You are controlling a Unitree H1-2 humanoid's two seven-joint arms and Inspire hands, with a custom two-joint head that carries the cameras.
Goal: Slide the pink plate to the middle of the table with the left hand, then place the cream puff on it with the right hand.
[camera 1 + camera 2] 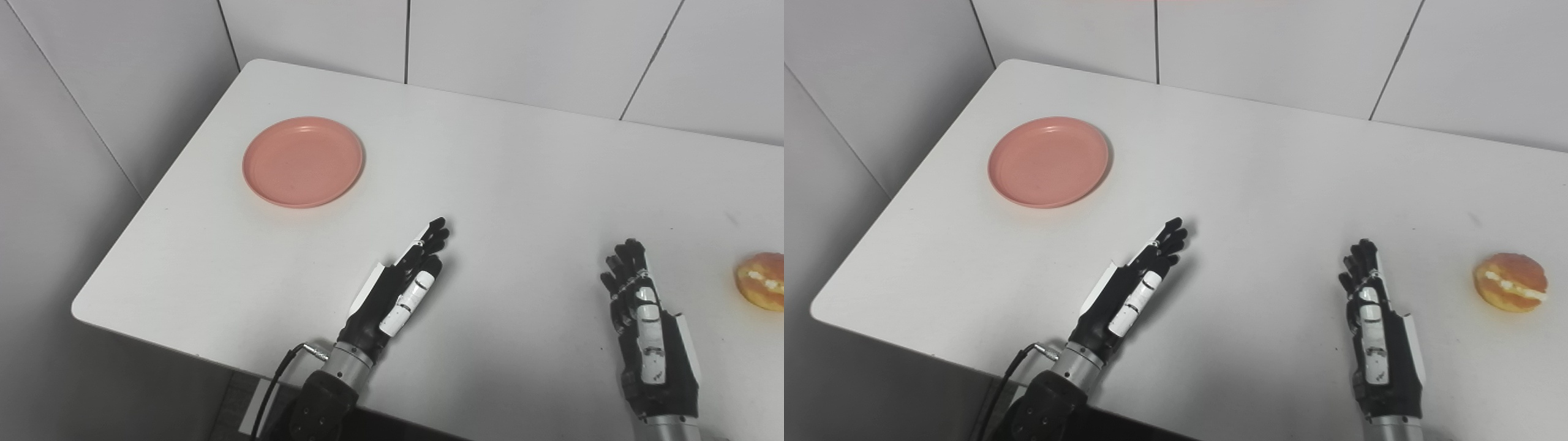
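Sitting flat and bare on the far left part of the white counter (1262, 184), the pink plate (1048, 161) is lying well apart from both hands. The cream puff (1511, 282) is resting near the counter's right side, its pale filling showing through a split in its side, a little way to the right of the right hand (1375, 331). That hand is hovering with fingers stretched forward and holding nothing. The left hand (1130, 291) is reaching out near the counter's front edge, fingers straight and angled up to the right, likewise gripping nothing. A black cable (1013, 367) is trailing from its wrist.
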